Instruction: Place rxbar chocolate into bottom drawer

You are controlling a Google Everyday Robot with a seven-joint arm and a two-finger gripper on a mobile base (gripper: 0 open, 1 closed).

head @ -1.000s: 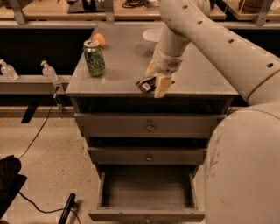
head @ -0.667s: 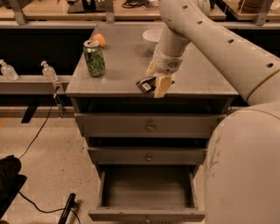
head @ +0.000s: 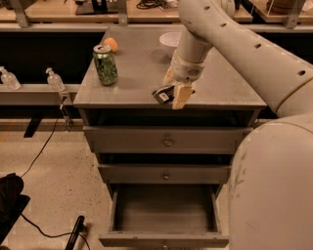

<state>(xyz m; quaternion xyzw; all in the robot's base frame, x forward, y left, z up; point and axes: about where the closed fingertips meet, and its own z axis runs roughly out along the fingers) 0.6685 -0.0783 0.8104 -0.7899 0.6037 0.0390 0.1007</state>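
**A:** The tool [head: 173,92] is clamping the small, flat, dark-wrapped rxbar chocolate [head: 163,95] just above the near edge of the grey metal bench [head: 137,78].

**B:** Then it should be carrying the bar out past that edge, lowering over the open grey metal bottom drawer [head: 165,215], and releasing low.

**A:** I am counting one bar, three drawers, one green patterned can [head: 105,65], one orange fruit [head: 111,45] and one white bowl [head: 168,43].

You've got speckled beige floor [head: 58,180], wood-topped benches [head: 54,10] behind, grey shelf [head: 34,92] left, grey metal cabinet [head: 146,80] centre. Dim warm light. Gripper [head: 172,93] sits over the cabinet's front edge.
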